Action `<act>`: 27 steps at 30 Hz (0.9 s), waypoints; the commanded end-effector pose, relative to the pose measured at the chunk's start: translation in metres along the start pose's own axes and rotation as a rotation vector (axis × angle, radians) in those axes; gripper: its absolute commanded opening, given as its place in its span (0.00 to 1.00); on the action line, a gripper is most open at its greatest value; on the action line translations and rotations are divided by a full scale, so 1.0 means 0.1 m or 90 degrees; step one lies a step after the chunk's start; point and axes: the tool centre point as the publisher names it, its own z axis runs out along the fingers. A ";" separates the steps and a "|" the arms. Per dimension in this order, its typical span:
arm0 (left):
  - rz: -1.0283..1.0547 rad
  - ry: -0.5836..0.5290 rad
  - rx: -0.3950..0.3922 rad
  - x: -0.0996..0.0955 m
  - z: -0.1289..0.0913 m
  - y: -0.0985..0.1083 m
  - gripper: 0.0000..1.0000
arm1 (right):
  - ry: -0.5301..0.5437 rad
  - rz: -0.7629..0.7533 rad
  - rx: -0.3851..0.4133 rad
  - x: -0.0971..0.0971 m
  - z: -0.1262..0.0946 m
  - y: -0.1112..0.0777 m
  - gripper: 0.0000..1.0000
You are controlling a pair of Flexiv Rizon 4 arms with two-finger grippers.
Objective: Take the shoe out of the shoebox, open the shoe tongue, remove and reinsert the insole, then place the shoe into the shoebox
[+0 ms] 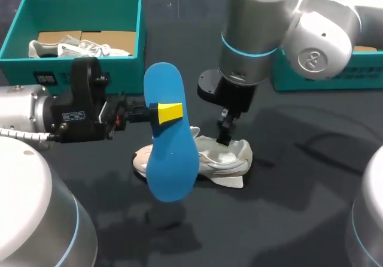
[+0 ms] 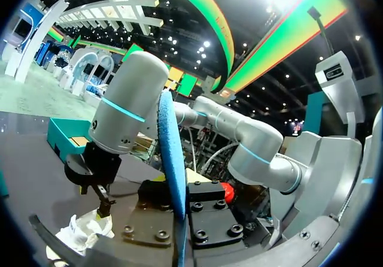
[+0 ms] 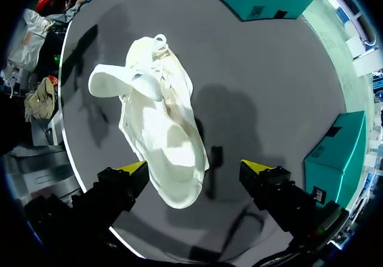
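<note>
My left gripper (image 1: 169, 112) is shut on a blue insole (image 1: 172, 159) and holds it upright above the table, in front of the white shoe's toe. In the left wrist view the insole (image 2: 169, 141) runs edge-on between the fingers of that gripper (image 2: 179, 216). The white shoe (image 1: 224, 158) lies on the dark table with its tongue pulled open. Directly over the shoe hangs my right gripper (image 1: 225, 135). Seen from the right wrist, this gripper (image 3: 196, 168) stands open above one end of the shoe (image 3: 158, 117) without touching it.
A teal shoebox (image 1: 72, 69) at the back left holds another white shoe (image 1: 72, 47) and cardboard. A second teal box (image 1: 326, 75) stands at the back right behind my right arm (image 1: 257, 27). Bare table lies in front of the shoe.
</note>
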 end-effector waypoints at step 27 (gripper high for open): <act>0.000 -0.002 0.002 0.02 0.00 0.02 0.00 | 0.025 -0.054 0.002 -0.11 0.63 0.38 1.00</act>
